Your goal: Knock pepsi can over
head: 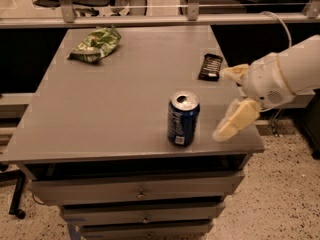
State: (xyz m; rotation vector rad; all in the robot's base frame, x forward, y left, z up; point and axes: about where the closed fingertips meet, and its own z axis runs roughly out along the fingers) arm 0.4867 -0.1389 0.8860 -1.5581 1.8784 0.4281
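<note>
The pepsi can (183,119) is dark blue with a silver top. It stands upright near the front edge of the grey table (115,99), right of centre. My gripper (223,104) reaches in from the right, just to the right of the can and apart from it, low over the table's right front corner. Its two cream fingers are spread open with nothing between them: one fingertip (231,73) lies further back, the other fingertip (225,129) sits nearer the can.
A green snack bag (95,45) lies at the back left of the table. A flat black bar (210,66) lies at the right edge, behind the gripper. Drawers sit under the tabletop. A rail and chairs stand behind the table.
</note>
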